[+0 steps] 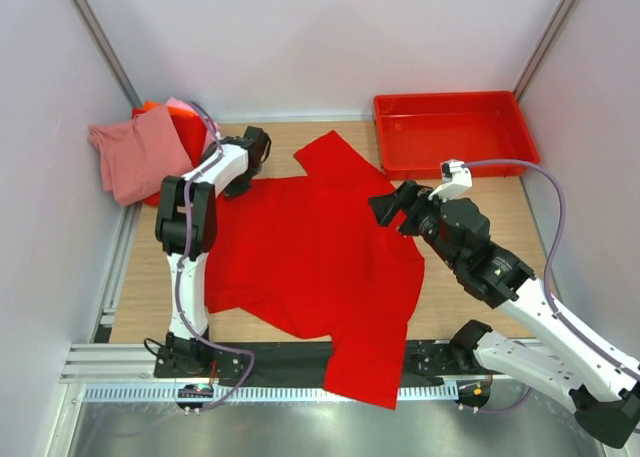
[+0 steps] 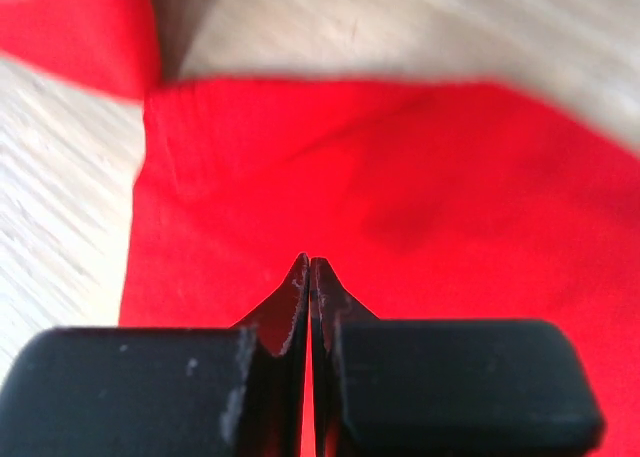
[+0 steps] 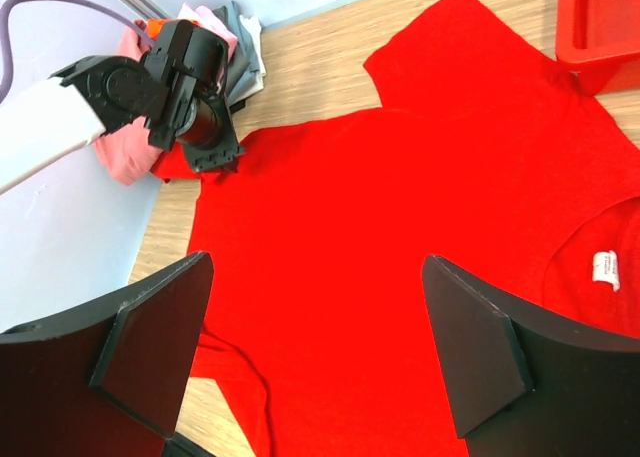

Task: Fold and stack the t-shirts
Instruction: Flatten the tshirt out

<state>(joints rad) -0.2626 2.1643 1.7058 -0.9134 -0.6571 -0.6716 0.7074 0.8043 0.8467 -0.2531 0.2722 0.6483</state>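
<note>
A plain bright red t-shirt (image 1: 310, 247) lies spread flat on the wooden table, its collar label (image 3: 603, 267) to the right and one part hanging over the near edge. My left gripper (image 1: 250, 155) is shut, its tips low over the shirt (image 2: 400, 197) near its back left corner; no cloth shows bunched between the jaws. It also shows in the right wrist view (image 3: 215, 157). My right gripper (image 1: 385, 209) is open and empty, above the shirt's right side (image 3: 400, 177). A stack of folded t-shirts (image 1: 140, 152), dusty pink on top, sits at the back left.
A rigid red plastic tray (image 1: 450, 132) stands at the back right, next to the shirt's far sleeve. The folded stack leans against the left wall, with grey and orange layers (image 3: 235, 37) showing. A metal rail (image 1: 120, 362) runs along the near edge.
</note>
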